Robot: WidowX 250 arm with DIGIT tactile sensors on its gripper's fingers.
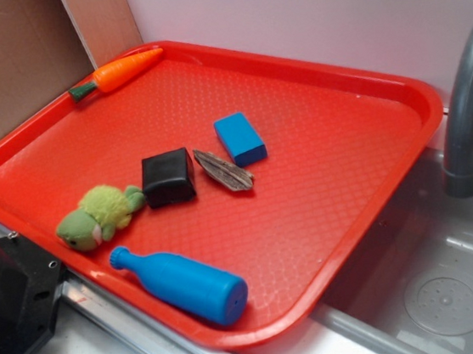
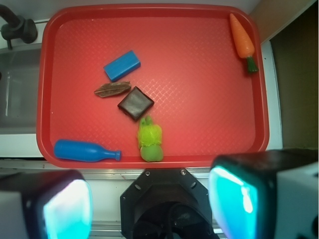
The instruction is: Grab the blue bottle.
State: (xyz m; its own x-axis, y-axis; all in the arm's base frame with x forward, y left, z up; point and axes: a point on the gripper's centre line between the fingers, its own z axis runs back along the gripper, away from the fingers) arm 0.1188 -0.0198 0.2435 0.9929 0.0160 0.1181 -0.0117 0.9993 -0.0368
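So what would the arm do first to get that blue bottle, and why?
Probably swing the gripper over toward the blue bottle. In the wrist view the fingers are spread wide and hold nothing, hanging outside the red tray's near rim, while the bottle lies on its side just inside that rim, off to one side of the gripper, apart from the green plush toy.

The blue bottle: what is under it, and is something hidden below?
The blue bottle lies on its side directly on the red tray, near its front rim. Only tray surface shows around it; the strip under its body is covered, so it cannot be checked.
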